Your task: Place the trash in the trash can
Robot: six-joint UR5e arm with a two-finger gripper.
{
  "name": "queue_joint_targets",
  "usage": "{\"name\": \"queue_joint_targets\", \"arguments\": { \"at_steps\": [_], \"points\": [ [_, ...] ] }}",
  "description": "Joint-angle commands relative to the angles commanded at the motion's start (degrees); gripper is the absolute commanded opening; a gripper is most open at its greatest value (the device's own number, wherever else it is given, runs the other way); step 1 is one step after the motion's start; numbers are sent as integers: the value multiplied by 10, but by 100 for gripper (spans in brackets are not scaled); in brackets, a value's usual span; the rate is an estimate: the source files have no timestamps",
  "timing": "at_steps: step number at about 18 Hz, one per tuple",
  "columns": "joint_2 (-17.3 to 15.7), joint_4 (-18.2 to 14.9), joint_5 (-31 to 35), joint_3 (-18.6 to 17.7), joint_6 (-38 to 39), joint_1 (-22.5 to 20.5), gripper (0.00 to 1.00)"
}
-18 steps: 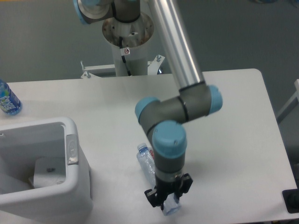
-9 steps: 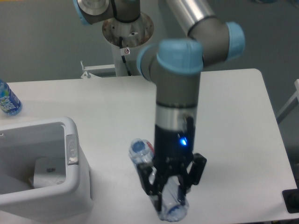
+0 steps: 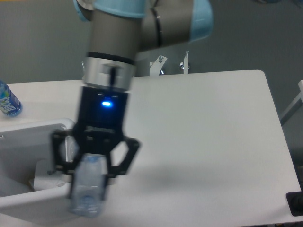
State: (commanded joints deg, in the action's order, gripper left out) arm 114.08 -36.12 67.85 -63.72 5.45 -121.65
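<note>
Compared with half a second ago, your arm has swung from the middle of the table over to the left, and the gripper [image 3: 92,171] now hangs large in the foreground at the near right edge of the trash can [image 3: 28,132]. The clear water bottle [image 3: 88,188] has travelled with it: it was gripped above the tabletop near the front edge, and now you see it lifted and blurred with motion, overlapping the bin's right wall and rim. The blue light on the wrist is lit, as before.

Your gripper is clamped on the bottle, the black fingers [image 3: 122,158] closed against its upper part while its lower body hangs down below them. The bottle sits roughly upright, tilted slightly. Its cap and label are too blurred to make out.

A white object lies inside the bin. The blue-labelled bottle [image 3: 7,100] stands at the table's far left edge, well apart from the gripper.
</note>
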Motion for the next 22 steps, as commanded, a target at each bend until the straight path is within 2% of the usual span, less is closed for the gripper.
{"name": "queue_joint_targets", "arguments": {
  "at_steps": [2, 3, 4, 5, 11, 15, 17, 19, 22],
  "points": [
    [3, 0, 0, -3, 0, 16, 57],
    [4, 0, 0, -5, -2, 22, 68],
    [6, 0, 1, -7, -5, 24, 94],
    [7, 0, 1, -8, -14, 26, 100],
    [-15, 0, 3, -16, -18, 24, 100],
    [-27, -9, 14, -18, -30, -16, 100],
    [-34, -15, 39, -26, -62, -45, 100],
    [-47, -46, 54, -41, -135, -63, 100],
    [-72, -111, 90, -66, -240, -90, 100]
  ]
}}
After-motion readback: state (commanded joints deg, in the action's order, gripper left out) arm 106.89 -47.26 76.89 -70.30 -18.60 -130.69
